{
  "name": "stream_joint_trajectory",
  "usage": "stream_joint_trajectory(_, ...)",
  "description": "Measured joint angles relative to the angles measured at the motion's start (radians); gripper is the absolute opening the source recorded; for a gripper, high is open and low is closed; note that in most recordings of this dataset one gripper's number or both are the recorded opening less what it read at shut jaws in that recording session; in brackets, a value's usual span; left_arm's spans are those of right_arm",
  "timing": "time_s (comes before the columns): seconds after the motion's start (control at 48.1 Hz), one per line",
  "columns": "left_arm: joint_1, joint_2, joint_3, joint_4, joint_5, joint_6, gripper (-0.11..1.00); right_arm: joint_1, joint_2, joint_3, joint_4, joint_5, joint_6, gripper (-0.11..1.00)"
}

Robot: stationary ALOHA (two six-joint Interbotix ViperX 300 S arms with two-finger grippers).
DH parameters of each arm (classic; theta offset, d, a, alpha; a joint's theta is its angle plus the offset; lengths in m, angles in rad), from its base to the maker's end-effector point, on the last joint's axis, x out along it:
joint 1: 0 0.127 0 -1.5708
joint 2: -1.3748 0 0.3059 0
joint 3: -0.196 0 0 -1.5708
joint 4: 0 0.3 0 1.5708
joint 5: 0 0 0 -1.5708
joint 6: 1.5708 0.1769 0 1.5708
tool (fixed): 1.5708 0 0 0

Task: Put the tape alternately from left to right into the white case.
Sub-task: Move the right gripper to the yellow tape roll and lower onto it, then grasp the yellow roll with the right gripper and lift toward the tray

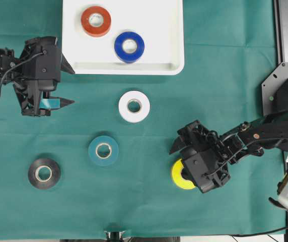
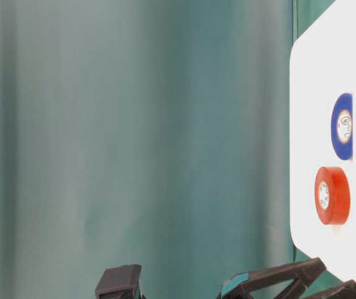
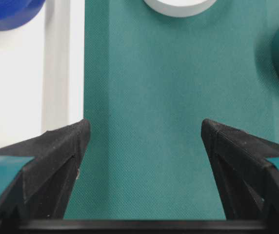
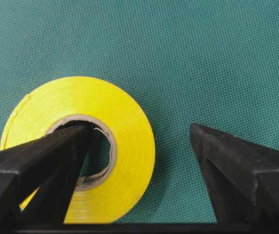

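Right gripper (image 4: pixel 139 131): black two-finger claw, jaws spread wide, pinching nothing. One finger (image 4: pixel 47 161) stands over the core hole of the flat yellow vinyl tape roll (image 4: pixel 125 126); the other sits outside the roll's rim, over bare cloth. The roll's wall lies between them.

Yellow roll, overhead view (image 1: pixel 176 176): lower right of the table, mostly covered by the right gripper (image 1: pixel 184 151).

Step in hand, as judged: seizing the yellow roll across one wall. To do it well, lower until the inner finger is inside the core, then close squarely on the wall so the roll does not tip or slide on the cloth.

Left gripper (image 1: pixel 66 85): black claw with teal pads, jaws spread, empty, hovering just beside the case's left corner.

Shallow rectangular white plastic case (image 1: pixel 169 30): top centre, holding a red tape roll (image 1: pixel 95 20) and a blue tape roll (image 1: pixel 129 46), apart.

Loose on the green table cloth (image 1: pixel 224 91): white tape roll (image 1: pixel 134 106), teal tape roll (image 1: pixel 103 150), black tape roll (image 1: pixel 44 173).
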Motion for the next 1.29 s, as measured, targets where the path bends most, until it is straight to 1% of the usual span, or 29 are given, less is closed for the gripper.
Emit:
stream_joint_trajectory(0.062, 0.002, 0.000, 0.002, -0.002, 0.000, 0.000, 0.96, 0.000, 0.000, 0.000, 0.000, 0.002, 0.000, 0.66)
stream_joint_trajectory(0.166, 0.002, 0.000, 0.002, -0.002, 0.000, 0.000, 0.96, 0.002, 0.000, -0.002, 0.002, 0.003, 0.000, 0.35)
stream_joint_trajectory(0.229, 0.000, 0.000, 0.003, -0.002, 0.000, 0.000, 0.96, 0.002, -0.002, -0.002, 0.002, 0.003, 0.000, 0.19)
stream_joint_trajectory(0.291, 0.000, 0.000, 0.002, 0.000, 0.000, 0.000, 0.96, 0.006, -0.005, -0.002, 0.002, 0.003, -0.002, 0.07)
stream_joint_trajectory(0.333, 0.002, -0.002, 0.002, -0.002, 0.000, 0.000, 0.96, 0.006, -0.008, -0.002, 0.002, 0.003, -0.003, 0.03)
stream_joint_trajectory(0.728, 0.002, 0.000, 0.002, 0.000, 0.000, 0.000, 0.96, 0.006, -0.029, 0.000, 0.000, 0.008, -0.005, 0.03)
stream_joint_trajectory(1.04, 0.002, 0.000, 0.002, 0.000, 0.000, 0.000, 0.96, 0.002, -0.161, -0.002, -0.002, 0.037, -0.005, 0.03)
stream_joint_trajectory(1.144, 0.000, 0.000, 0.003, -0.002, 0.000, 0.000, 0.96, -0.011, -0.196, 0.000, -0.002, 0.048, -0.005, 0.03)
stream_joint_trajectory(1.29, 0.002, -0.002, 0.005, -0.002, 0.000, 0.000, 0.96, -0.041, -0.206, 0.000, -0.003, 0.055, -0.005, 0.03)
